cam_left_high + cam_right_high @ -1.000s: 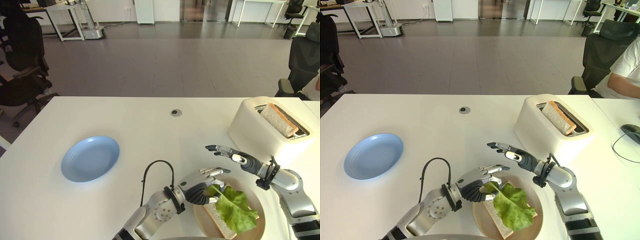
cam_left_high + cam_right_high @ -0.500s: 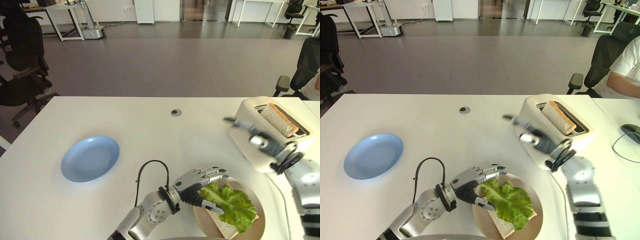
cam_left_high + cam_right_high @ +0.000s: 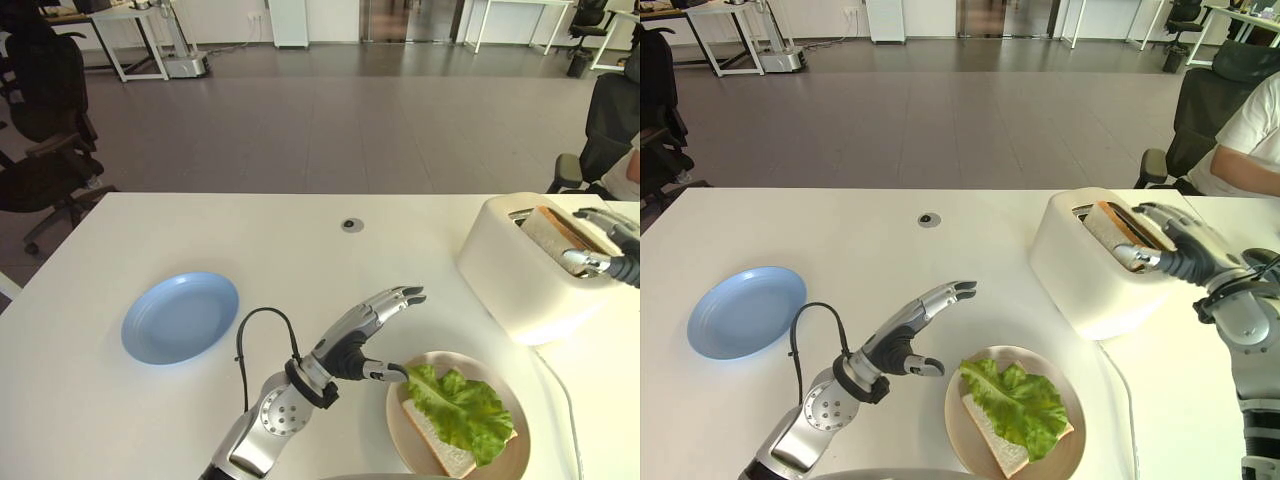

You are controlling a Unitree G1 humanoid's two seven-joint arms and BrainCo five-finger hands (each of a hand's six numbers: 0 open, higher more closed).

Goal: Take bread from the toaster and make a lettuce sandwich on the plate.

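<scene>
On the white worktop (image 3: 300,250) a tan plate (image 3: 500,385) sits nearest you. It carries a flat slice of bread (image 3: 432,443) with a lettuce leaf (image 3: 455,410) lying on top. The leaf's long axis runs from 10 o'clock to 4 o'clock, and its narrow stem end points to 10 o'clock.

Your left hand (image 3: 360,335) hovers just beside the plate at its 9 o'clock. It is released and holds nothing. The fingers stretch towards 1 o'clock and the thumb points at the leaf's stem end without touching it.

At 2 o'clock from the plate stands a white toaster (image 3: 510,280). Its long axis runs from 11 o'clock to 5 o'clock. A second slice (image 3: 1108,228) stands on edge in its slot along the same line.

Your right hand (image 3: 1185,250) is at the near end of that slice. It does not grip the slice yet. The right eye view takes in the whole hand, wrist and forearm, while the left eye view cuts the hand off at the picture's right edge.

A blue plate (image 3: 180,315) lies well apart at 9 o'clock. A small round grommet (image 3: 349,225) sits in the worktop at 11 o'clock.
</scene>
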